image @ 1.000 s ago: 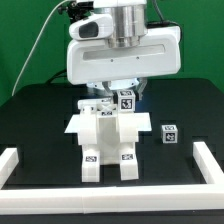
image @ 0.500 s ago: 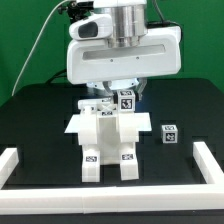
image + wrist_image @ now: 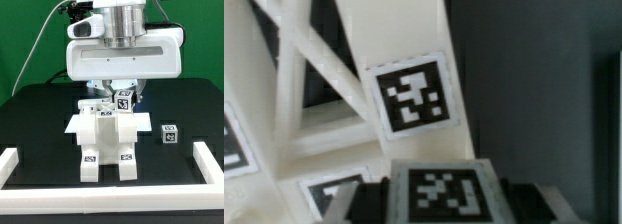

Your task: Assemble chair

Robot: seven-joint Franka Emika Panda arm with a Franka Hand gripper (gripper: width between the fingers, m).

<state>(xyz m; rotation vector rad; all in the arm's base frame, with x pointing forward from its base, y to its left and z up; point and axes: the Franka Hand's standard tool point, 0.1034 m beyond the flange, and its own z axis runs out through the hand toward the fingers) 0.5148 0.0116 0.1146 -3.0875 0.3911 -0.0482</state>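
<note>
The partly joined white chair [image 3: 104, 136] stands in the middle of the black table, with tagged legs toward the front and a flat slab across them. My gripper [image 3: 124, 96] hangs over its far top edge and is shut on a small white tagged chair part [image 3: 125, 101]. In the wrist view this part [image 3: 445, 192] sits between my dark fingers [image 3: 374, 202], right above the chair's white bars [image 3: 407, 97], which carry a tag. I cannot tell whether the held part touches the chair. A loose small tagged cube [image 3: 169, 134] lies on the exterior view's right.
A white rail [image 3: 20, 162] edges the black table at the front and both sides. The large white arm body [image 3: 122, 50] hides the area behind the chair. A green wall stands at the back.
The gripper has closed on the held part and turned a little. The chair has shifted slightly left; the loose cube has not moved.
</note>
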